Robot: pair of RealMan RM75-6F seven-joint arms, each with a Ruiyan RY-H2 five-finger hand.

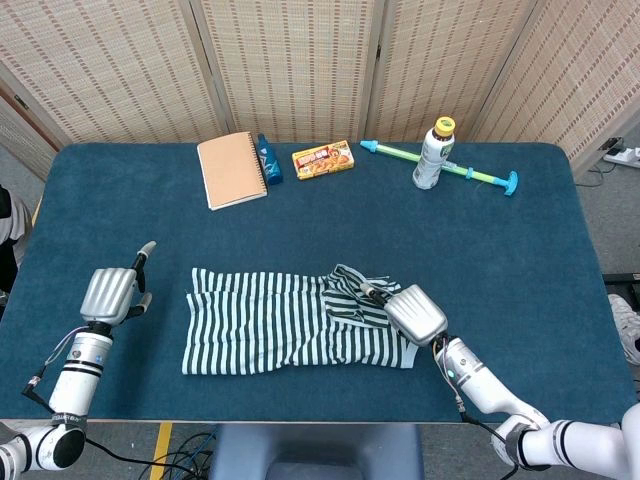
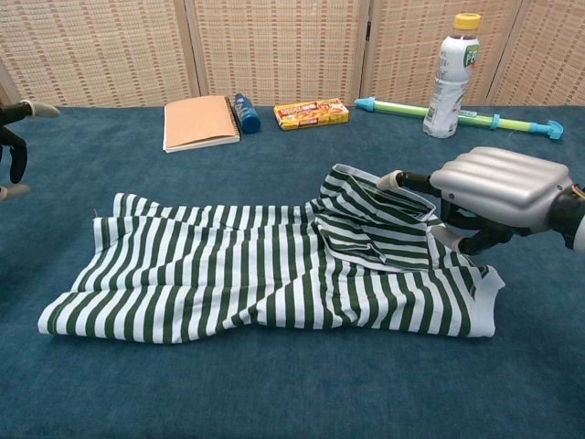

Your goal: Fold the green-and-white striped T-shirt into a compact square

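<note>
The green-and-white striped T-shirt lies flat across the near middle of the blue table, long side running left to right. Its right end is turned over into a folded flap. My right hand hovers low over that end, and its fingertips rest at the flap's raised far edge, with the thumb underneath near the cloth. My left hand holds nothing, fingers apart, and stays above the table left of the shirt, clear of it.
Along the table's far edge lie a tan notebook, a small blue bottle, a yellow snack box, a white drink bottle and a green-and-blue water squirter. Woven screens stand behind.
</note>
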